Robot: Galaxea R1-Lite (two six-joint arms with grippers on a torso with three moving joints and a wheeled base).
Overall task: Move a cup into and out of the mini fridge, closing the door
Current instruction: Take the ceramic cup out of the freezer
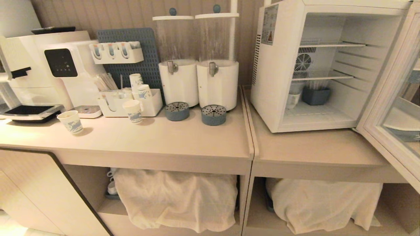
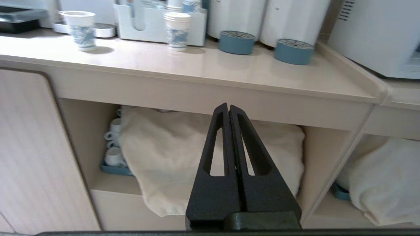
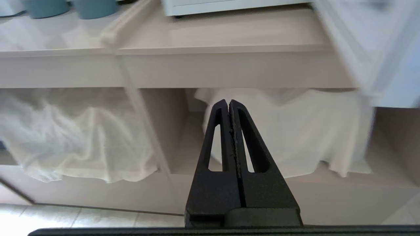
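The white mini fridge stands on the right counter section, and its side also shows in the left wrist view. Its glass-windowed door is swung wide open to the right. A white cup stands on the fridge floor at the left, under the lower wire shelf. Neither arm is in the head view. My left gripper is shut and empty, held low in front of the counter's open shelf. My right gripper is shut and empty too, low before the shelf under the fridge.
A grey-blue box sits beside the cup in the fridge. Two cylindrical dispensers, patterned paper cups and a coffee machine fill the left counter. White cloths drape the lower shelves, with white mugs on a blue tray.
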